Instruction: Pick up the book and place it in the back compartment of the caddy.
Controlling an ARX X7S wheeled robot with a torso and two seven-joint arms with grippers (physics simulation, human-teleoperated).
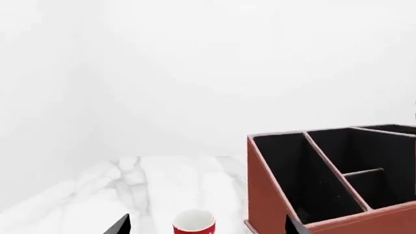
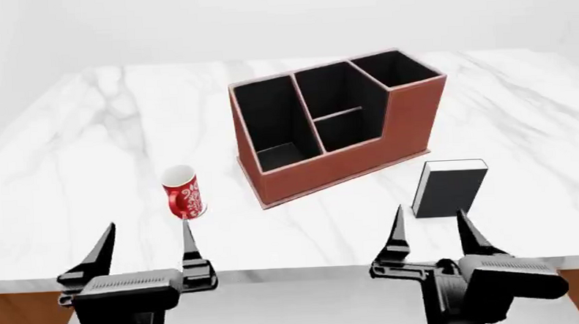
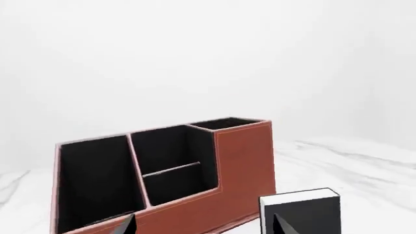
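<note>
On the marble table [image 2: 64,142] ahead of you, the caddy [image 2: 339,123] sits near the middle, turned at an angle so its tall end cell points toward your 1 o'clock. The book [image 2: 448,188] stands upright just off the caddy's near right corner, at about 5 o'clock from it and apart from its wall, white page edges on top. The back compartment [image 2: 330,91] is the farther half of the middle section, behind the low cross divider; nothing shows inside it. The red-and-white mug [image 2: 183,191] stands at roughly 8 o'clock from the caddy, well clear of it.

Your right gripper [image 2: 432,233] hangs at the table's near edge, just short of the book, fingers spread wide and holding nothing. Your left gripper [image 2: 147,249] is likewise spread wide and empty, lined up near the mug. From the right wrist view only the fingertips show, so whether they are level with the book's base is hard to judge.
</note>
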